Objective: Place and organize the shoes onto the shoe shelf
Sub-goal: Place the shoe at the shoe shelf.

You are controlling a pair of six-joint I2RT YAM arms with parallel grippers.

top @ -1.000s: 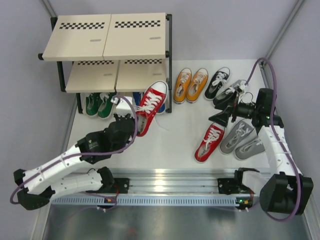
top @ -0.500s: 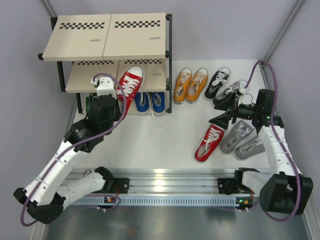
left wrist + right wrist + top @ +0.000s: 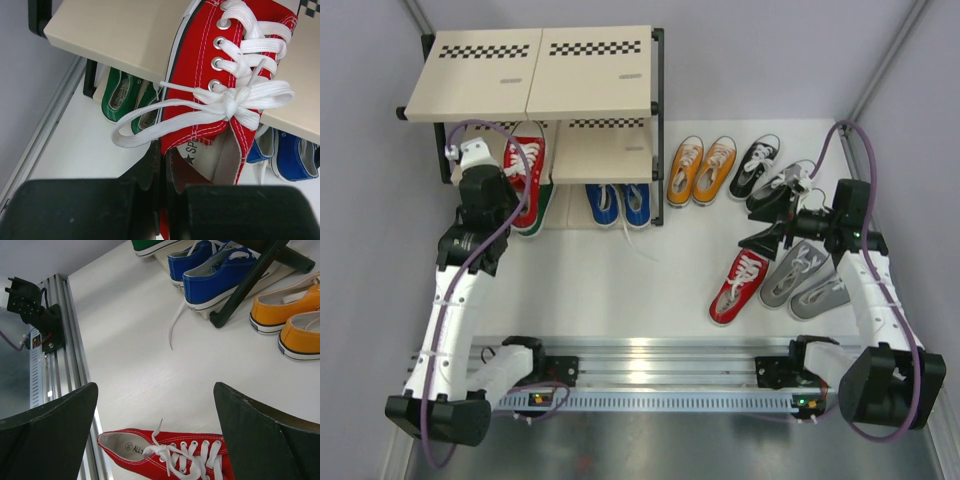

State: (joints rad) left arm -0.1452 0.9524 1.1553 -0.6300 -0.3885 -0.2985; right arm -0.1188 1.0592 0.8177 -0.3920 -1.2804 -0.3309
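Note:
The shoe shelf (image 3: 535, 70) stands at the back left. My left gripper (image 3: 508, 203) is shut on the heel-side wall of a red shoe (image 3: 527, 165). In the left wrist view the red shoe (image 3: 200, 90) has its front over the left board of the middle tier (image 3: 120, 30), and its heel overhangs the front edge. The left gripper (image 3: 164, 160) pinches the collar. My right gripper (image 3: 760, 228) hovers open above the table, over the second red shoe (image 3: 738, 285), which also appears in the right wrist view as the red shoe (image 3: 175, 455) below the open right gripper (image 3: 157, 430).
Green shoes (image 3: 535, 215) and blue shoes (image 3: 620, 203) sit on the bottom tier. Orange shoes (image 3: 702, 170), black shoes (image 3: 755, 165) and grey shoes (image 3: 800, 275) lie on the table to the right of the shelf. An aluminium rail (image 3: 660, 375) runs along the near edge.
My left arm has swung the red shoe leftward, from in front of the blue shoes up to the left part of the middle tier. The right arm has not moved.

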